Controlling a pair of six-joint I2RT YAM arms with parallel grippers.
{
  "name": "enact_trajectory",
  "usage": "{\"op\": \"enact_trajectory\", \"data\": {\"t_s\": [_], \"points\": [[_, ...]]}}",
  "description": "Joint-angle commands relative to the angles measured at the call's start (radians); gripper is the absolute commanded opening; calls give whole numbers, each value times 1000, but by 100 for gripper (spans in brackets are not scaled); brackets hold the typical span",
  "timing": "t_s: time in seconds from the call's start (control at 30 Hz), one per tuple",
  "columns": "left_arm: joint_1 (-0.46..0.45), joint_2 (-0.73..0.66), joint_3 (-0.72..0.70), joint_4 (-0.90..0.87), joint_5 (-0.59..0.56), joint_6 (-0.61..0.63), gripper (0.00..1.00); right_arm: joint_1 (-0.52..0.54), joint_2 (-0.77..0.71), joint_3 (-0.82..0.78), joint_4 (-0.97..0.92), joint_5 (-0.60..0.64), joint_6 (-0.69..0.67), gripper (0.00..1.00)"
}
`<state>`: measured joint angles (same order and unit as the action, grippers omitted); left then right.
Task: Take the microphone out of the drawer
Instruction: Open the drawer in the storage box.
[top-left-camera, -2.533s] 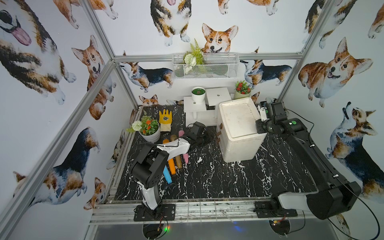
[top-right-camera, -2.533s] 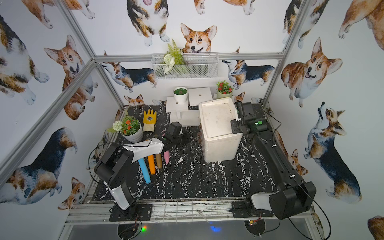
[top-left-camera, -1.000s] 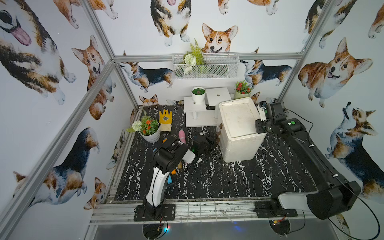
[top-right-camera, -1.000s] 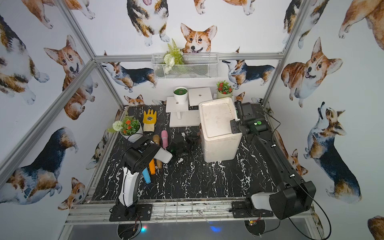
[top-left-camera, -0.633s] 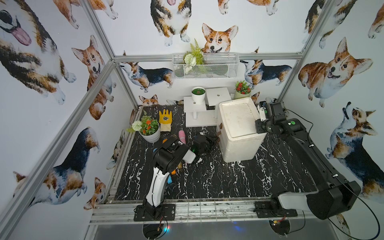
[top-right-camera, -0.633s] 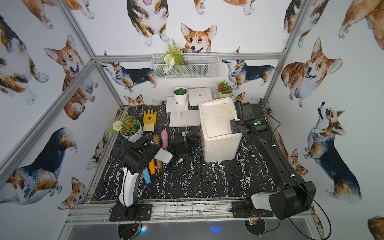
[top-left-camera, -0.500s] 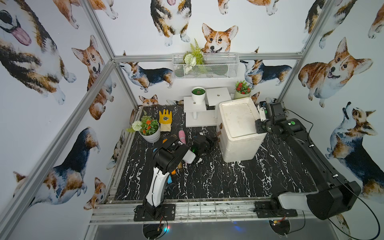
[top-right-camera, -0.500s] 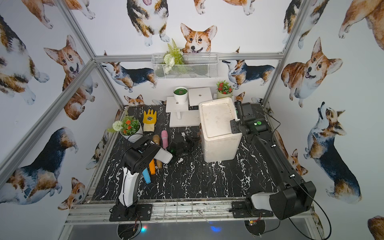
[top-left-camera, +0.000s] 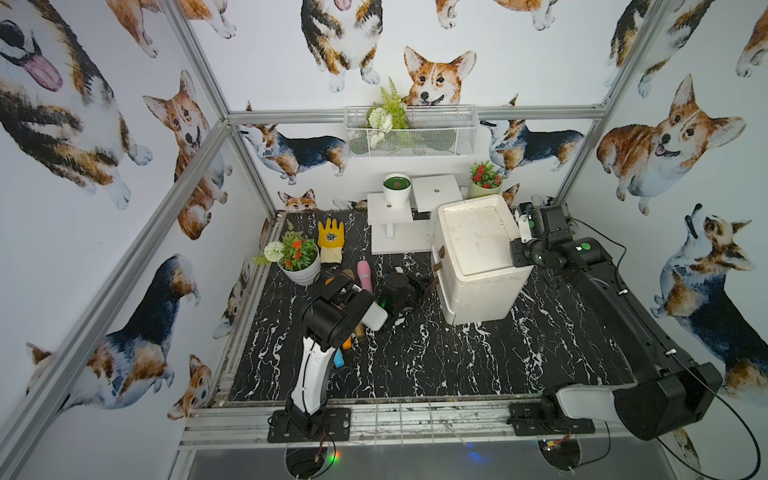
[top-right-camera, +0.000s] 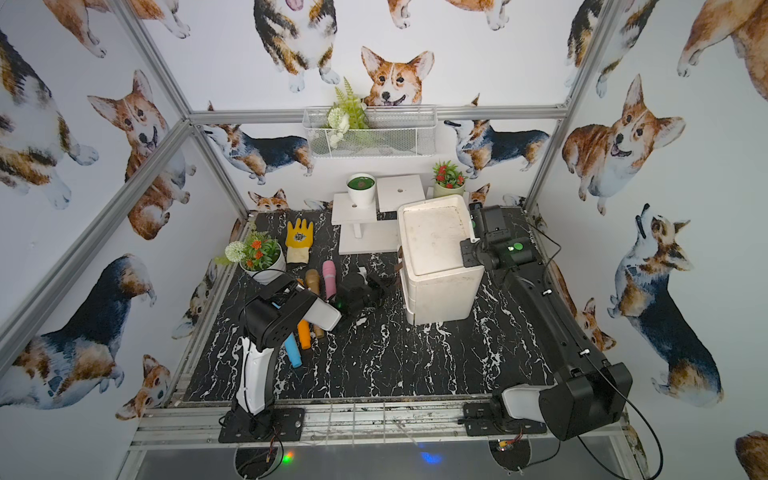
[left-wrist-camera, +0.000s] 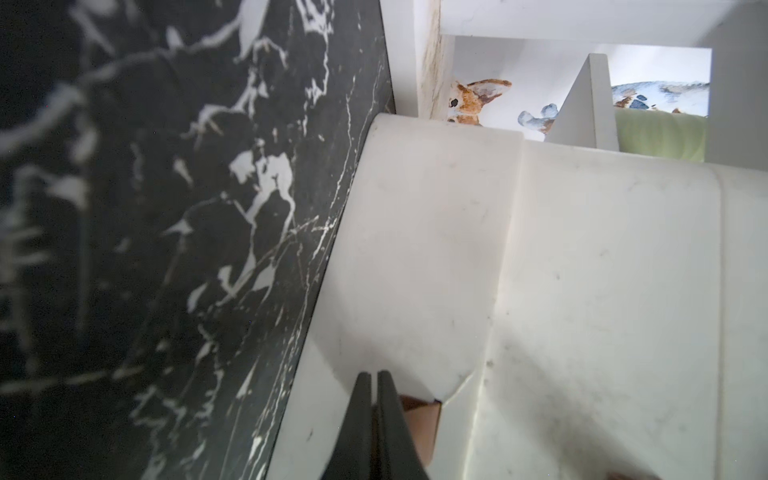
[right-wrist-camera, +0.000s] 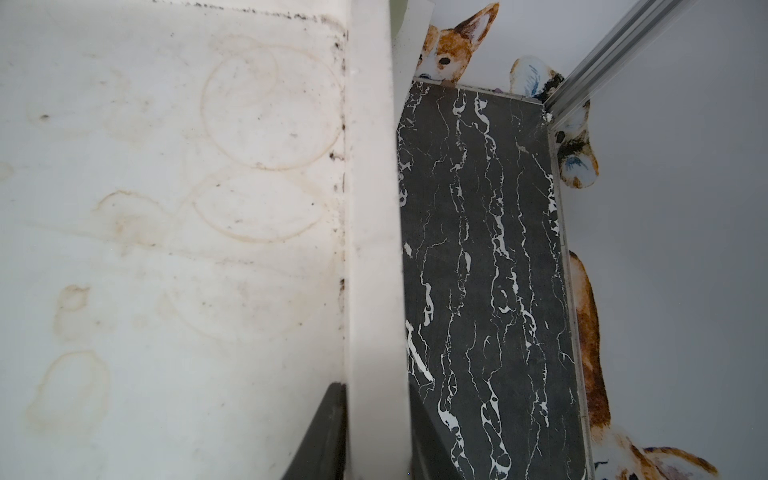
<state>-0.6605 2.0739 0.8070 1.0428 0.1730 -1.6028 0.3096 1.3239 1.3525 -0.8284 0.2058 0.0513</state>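
Left arm, change: folded back over the row of sticks a moment ago, now stretched out to the front of the white plastic drawer cabinet (top-left-camera: 478, 245)
Left gripper (left-wrist-camera: 372, 375), change: fingers apart a second ago, now clenched together, with the brown leather handle tab (left-wrist-camera: 422, 415) just beside them (pinched or not, cannot tell)
Right gripper (right-wrist-camera: 376, 399), change: none, clamped as before on the cabinet's raised top rim, one finger each side
Microphone: hidden in every view
Drawers: bottom one slightly open, the others pushed in, as far as seen
Arms: two
Cabinets: one
Handle tabs seen in a top view: two
Coloured cylindrical sticks (top-right-camera: 329, 276) on the black marble-patterned table (top-left-camera: 436, 353): four (pink, brown, orange, blue)
Potted plants (top-left-camera: 299, 266): three
Yellow rubber glove (top-left-camera: 331, 241): one, lying flat near the back wall
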Motion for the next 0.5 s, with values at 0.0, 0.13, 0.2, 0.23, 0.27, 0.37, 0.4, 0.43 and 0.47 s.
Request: {"op": "enact_trajectory", "data": {"t_s": [0.0,0.13,0.2,0.23,0.27,0.37,0.4,0.43,0.47], "points": [[14,-36,-20,-60,14,64,0,10,22,-29,-245,-60,-7,25],[35,-73,-53,-90,18,92,0,10,21,-29,-245,-55,-7,25],[47,-88,-70,-94,20,98,0,10,21,-30,-245,-54,-7,25],[55,-96,-80,-100,21,104,0,10,21,-30,-245,-53,-7,25],[61,-106,-87,-106,22,111,0,10,21,-30,-245,-53,-7,25],[78,-135,-106,-135,27,130,0,10,23,-30,-245,-52,-7,25],[83,-143,-112,-141,31,137,0,10,23,-30,-245,-51,-7,25],[89,-152,-117,-148,36,142,0,10,23,-30,-245,-51,-7,25],[93,-160,-122,-155,38,147,0,10,23,-30,-245,-50,-7,25]]}}
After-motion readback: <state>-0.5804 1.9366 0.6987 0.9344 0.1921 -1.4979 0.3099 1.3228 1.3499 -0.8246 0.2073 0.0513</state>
